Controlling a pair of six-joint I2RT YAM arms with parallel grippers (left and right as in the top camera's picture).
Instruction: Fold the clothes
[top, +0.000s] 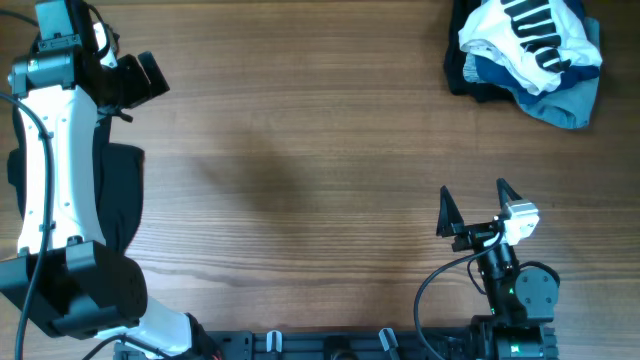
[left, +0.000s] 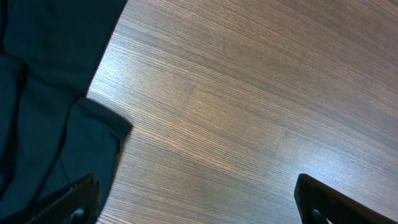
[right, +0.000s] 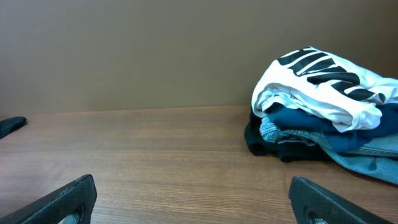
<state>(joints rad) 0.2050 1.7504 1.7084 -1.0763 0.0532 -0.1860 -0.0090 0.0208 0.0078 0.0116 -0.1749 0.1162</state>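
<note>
The white shirt (top: 528, 38) with bold black stripes lies crumpled on top of a clothes pile at the far right of the table. It also shows in the right wrist view (right: 323, 84), far ahead and to the right. My right gripper (top: 473, 203) is open and empty near the front edge, well short of the pile; its fingers (right: 194, 199) frame bare wood. My left gripper (top: 140, 78) is at the far left, open and empty (left: 198, 202), above bare wood beside a dark garment.
Dark-blue (right: 298, 121) and light-blue (top: 568, 100) garments lie under the white shirt. A long black garment (top: 118, 195) lies at the left edge under my left arm and shows in the left wrist view (left: 50, 93). The wooden table (top: 300, 150) spans the middle.
</note>
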